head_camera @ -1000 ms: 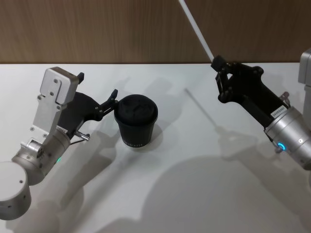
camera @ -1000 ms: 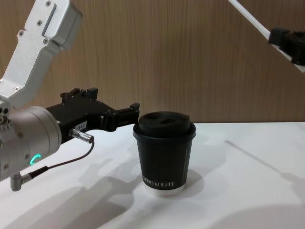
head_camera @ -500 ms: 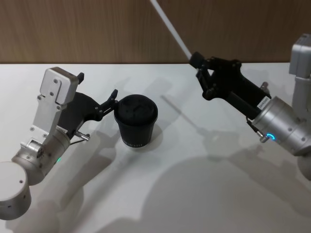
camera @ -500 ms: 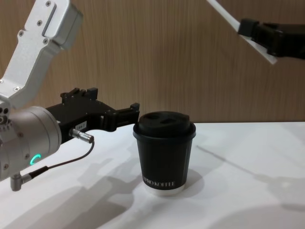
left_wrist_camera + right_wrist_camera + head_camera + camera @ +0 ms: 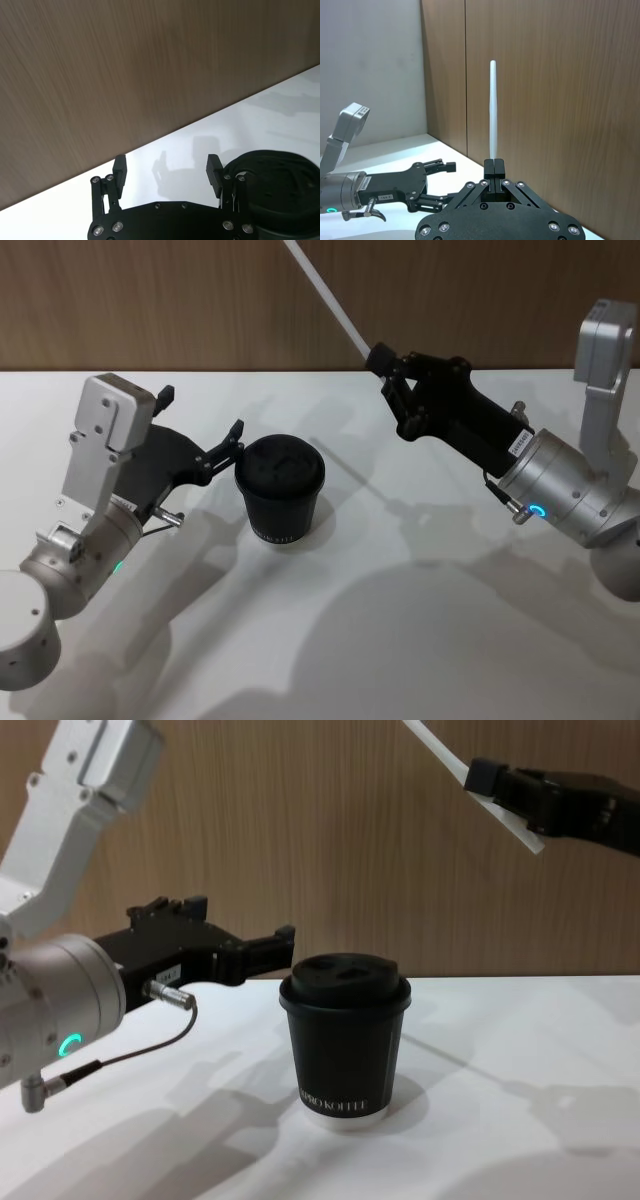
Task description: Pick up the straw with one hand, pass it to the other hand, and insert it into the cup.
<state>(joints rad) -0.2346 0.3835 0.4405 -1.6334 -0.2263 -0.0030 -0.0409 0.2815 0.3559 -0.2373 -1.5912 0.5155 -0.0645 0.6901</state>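
Right gripper (image 5: pixel 386 368) clamps the white straw (image 5: pixel 322 292) near its lower end, tilted, high over the worktop's (image 5: pixel 420 640) rear edge. Left gripper (image 5: pixel 200 415), jaws wide, empty, sits just beside the black cup (image 5: pixel 280 492), which stands rear-left of middle.

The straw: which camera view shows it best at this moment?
The right wrist view. There the straw shows against the wooden wall from its free tip down to the right hand shut on it. In the head and chest views it runs off the top edge; the chest view also shows its short end beyond the hand.
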